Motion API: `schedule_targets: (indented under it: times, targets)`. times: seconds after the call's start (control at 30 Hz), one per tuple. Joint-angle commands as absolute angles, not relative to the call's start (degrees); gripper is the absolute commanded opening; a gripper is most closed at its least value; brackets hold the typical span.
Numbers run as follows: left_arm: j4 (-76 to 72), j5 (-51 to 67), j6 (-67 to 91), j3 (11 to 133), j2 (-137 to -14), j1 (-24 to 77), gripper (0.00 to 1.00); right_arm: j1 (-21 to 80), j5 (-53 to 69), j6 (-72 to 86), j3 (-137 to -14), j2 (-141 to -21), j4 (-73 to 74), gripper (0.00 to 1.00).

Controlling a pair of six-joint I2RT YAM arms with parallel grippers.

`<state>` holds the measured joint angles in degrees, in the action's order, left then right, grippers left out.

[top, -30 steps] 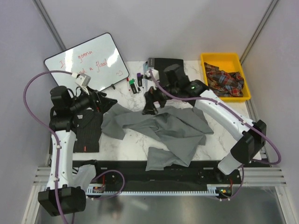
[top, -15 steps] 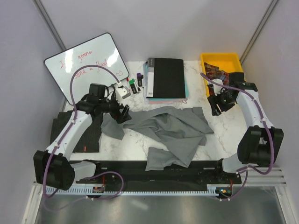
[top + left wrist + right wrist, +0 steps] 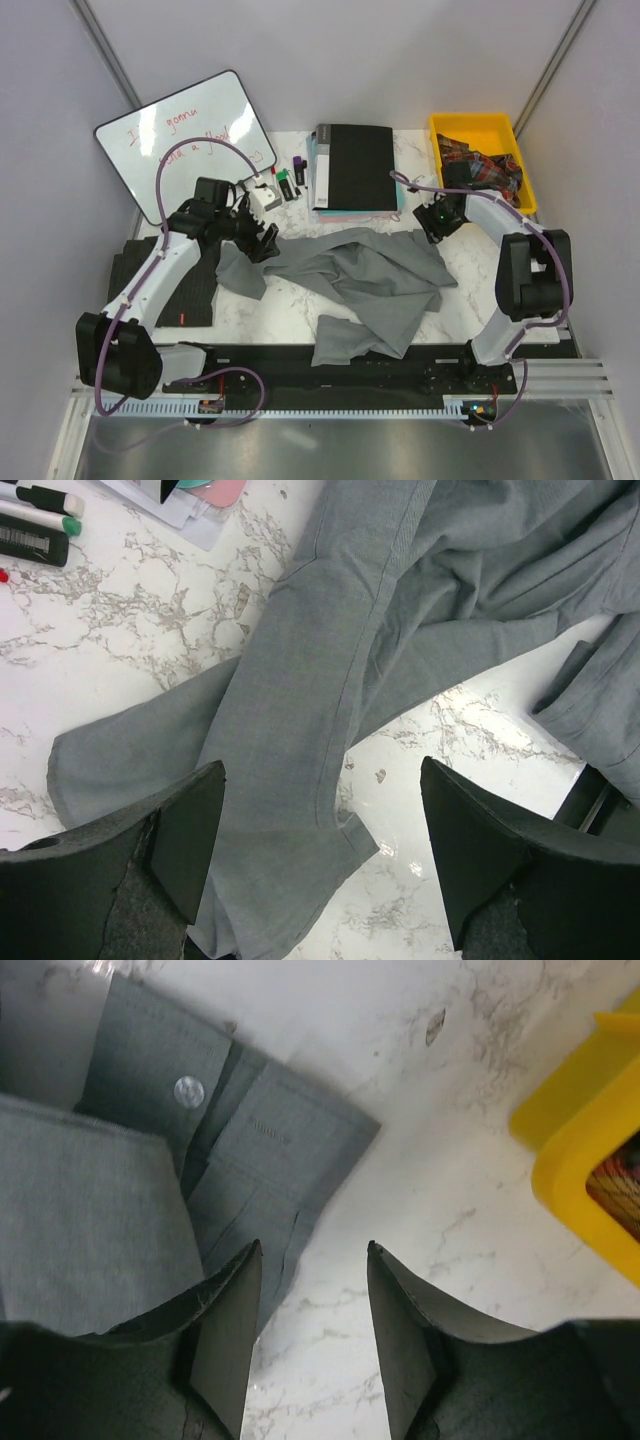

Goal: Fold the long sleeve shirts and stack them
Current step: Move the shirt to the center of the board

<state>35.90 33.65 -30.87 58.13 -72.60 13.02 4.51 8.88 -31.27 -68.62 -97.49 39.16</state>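
Observation:
A plain mid-grey long sleeve shirt [image 3: 375, 280] lies crumpled across the middle of the marble table. A dark charcoal striped shirt [image 3: 196, 288] lies flat at the left edge, partly under my left arm. My left gripper [image 3: 262, 241] hovers over the grey shirt's left sleeve [image 3: 310, 700]; in the left wrist view the gripper [image 3: 320, 770] stands wide open, holding nothing. My right gripper [image 3: 432, 226] is at the shirt's upper right end. In the right wrist view it [image 3: 313, 1247] is open but narrow, over bare marble, its left finger beside the buttoned cuff [image 3: 250, 1135].
A black book with a teal edge [image 3: 355, 166] lies at the back centre, with markers [image 3: 286, 181] and a whiteboard [image 3: 185, 135] to its left. A yellow bin [image 3: 449, 125] holding plaid cloth [image 3: 485, 170] stands at the back right, close to my right gripper [image 3: 590, 1160].
My right arm has swung left from beside the yellow bin to the grey shirt's cuff, and its jaws have narrowed. My left gripper has barely shifted over the left sleeve.

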Motion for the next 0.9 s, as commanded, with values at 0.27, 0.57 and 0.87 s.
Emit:
schedule_targets:
  times: [0.27,0.57,0.87]
  targets:
    - [34.10,32.35,-30.15,60.56,-74.09,13.36,0.88,10.98,0.80,-26.80,-63.47,-104.33,24.88,0.66]
    - [35.41,31.64,-30.58,60.20,-73.66,13.36,0.89,11.08,-0.10,-26.02,-64.14,-98.04,27.50,0.00]
    - [40.69,29.00,-35.42,58.36,-72.42,16.08,0.88,6.33,8.34,-26.71,-83.14,-81.74,39.98,0.00]
